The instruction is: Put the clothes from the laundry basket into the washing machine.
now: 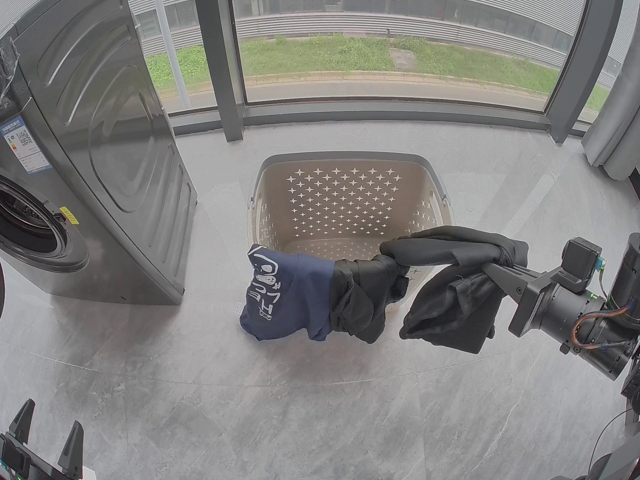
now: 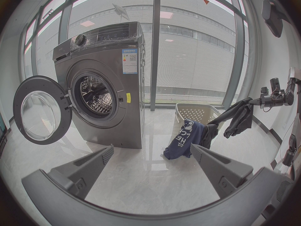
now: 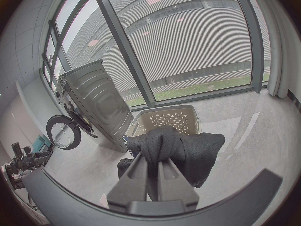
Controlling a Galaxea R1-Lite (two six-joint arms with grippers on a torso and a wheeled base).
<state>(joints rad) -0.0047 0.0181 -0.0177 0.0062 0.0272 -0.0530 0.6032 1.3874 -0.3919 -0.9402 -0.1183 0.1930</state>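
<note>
A beige laundry basket [image 1: 347,168] stands on the floor before the window. A navy printed garment [image 1: 287,295] hangs over its near rim, joined to black cloth. My right gripper [image 1: 497,271] is shut on a black garment [image 1: 453,288], held up at the basket's near right corner, part of it stretching back to the rim; its fingers [image 3: 138,173] pinch the cloth [image 3: 175,148]. The grey washing machine [image 1: 100,135] stands at the left, door [image 2: 40,110] swung open, drum [image 2: 95,94] visible. My left gripper [image 2: 150,151] is open and holds nothing, low at the near left [image 1: 47,435].
Tall windows [image 1: 400,35] with dark pillars run behind the basket. A grey curtain [image 1: 617,128] hangs at the far right. Bare marble floor [image 1: 267,401] stretches between the machine, the basket and me.
</note>
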